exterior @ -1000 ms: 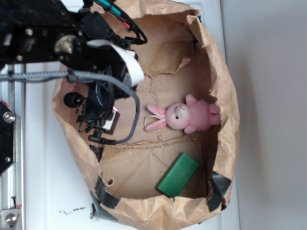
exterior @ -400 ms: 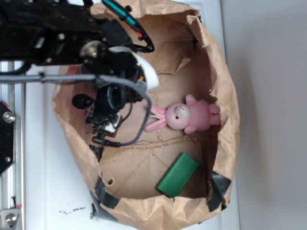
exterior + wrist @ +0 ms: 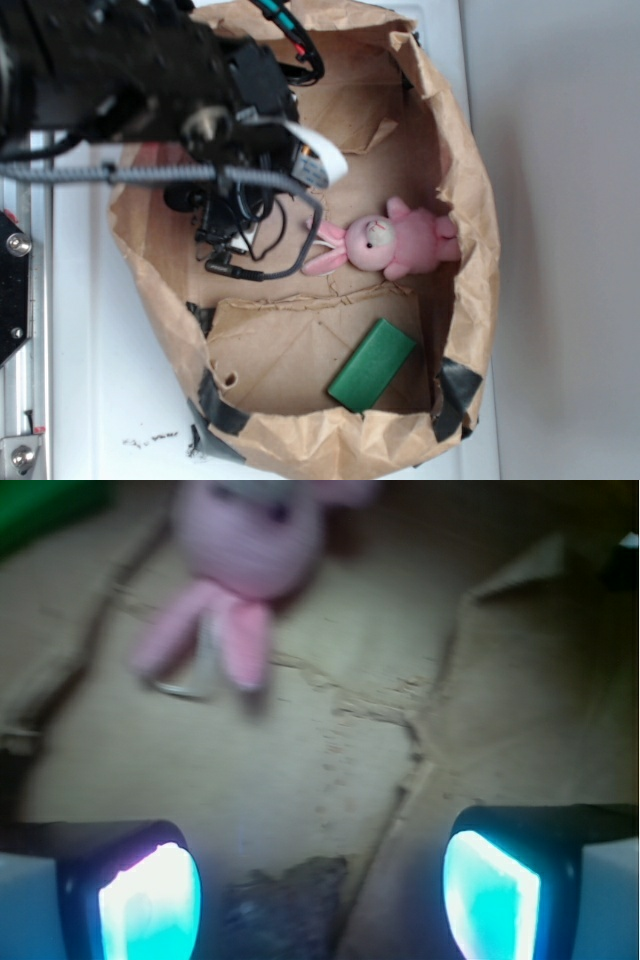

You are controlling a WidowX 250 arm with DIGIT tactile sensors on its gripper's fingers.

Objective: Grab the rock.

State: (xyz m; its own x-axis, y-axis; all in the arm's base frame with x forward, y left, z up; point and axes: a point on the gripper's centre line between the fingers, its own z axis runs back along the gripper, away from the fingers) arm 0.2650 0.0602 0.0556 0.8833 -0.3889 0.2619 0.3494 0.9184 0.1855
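Observation:
The rock (image 3: 285,910) is a small dark grey rough lump on the brown paper floor. In the wrist view it lies at the bottom edge, between my two fingers and nearer the left one. My gripper (image 3: 320,890) is open wide, with a gap between each pad and the rock. The glowing fingertips (image 3: 150,900) stand on either side of it. In the exterior view the gripper (image 3: 228,250) hangs low at the left of the bag, and the arm hides the rock there.
A pink plush bunny (image 3: 385,243) lies right of the gripper, ahead of the fingers as the bunny (image 3: 250,550) in the wrist view. A green block (image 3: 372,365) rests at the lower right. Crumpled paper bag walls (image 3: 470,200) ring the work area.
The arm has swung rightward and further over the bag. The gripper has shifted slightly up and right in the exterior view and stays open. The bunny and the green block have not moved.

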